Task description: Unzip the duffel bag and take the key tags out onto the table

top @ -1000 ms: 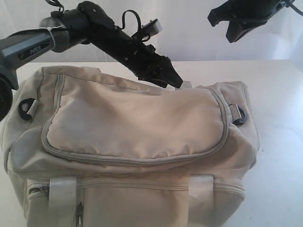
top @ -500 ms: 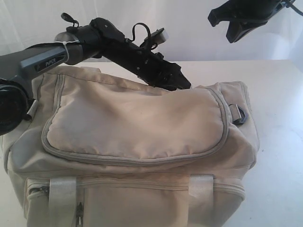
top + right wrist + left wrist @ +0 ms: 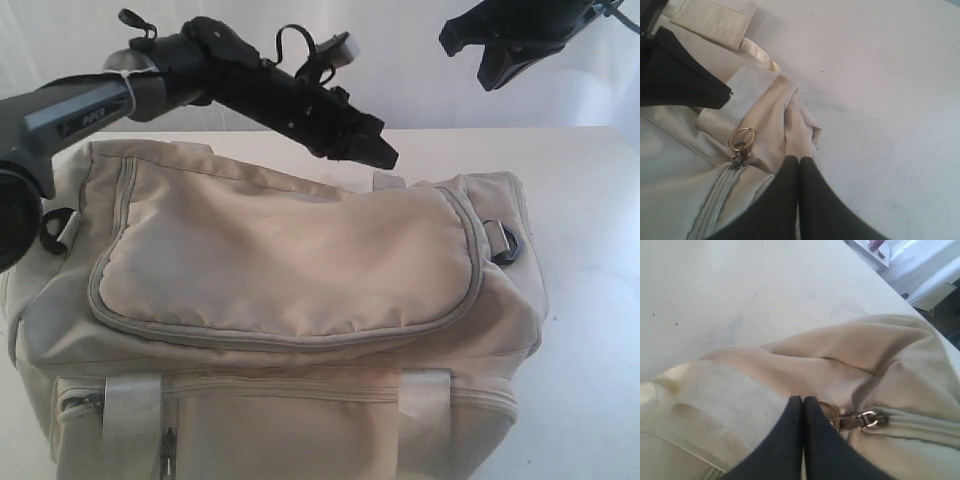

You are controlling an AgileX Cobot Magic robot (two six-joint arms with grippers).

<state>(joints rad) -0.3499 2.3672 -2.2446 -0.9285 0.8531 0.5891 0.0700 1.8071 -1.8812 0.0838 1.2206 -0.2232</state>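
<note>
Left tool (image 3: 388, 157), pinched together, rose above duffel bag (image 3: 300, 260); only wrist views show zip ring (image 3: 833, 421).

I see a big white table (image 3: 590, 330). It is flat and plain. It shows down the right side of the frame and in a thin strip at the upper middle, behind the bag. Only one thing lies on it: a big cream duffel bag (image 3: 290, 260). The bag fills the left and middle of the frame, and the lower edge cuts it off.
</note>
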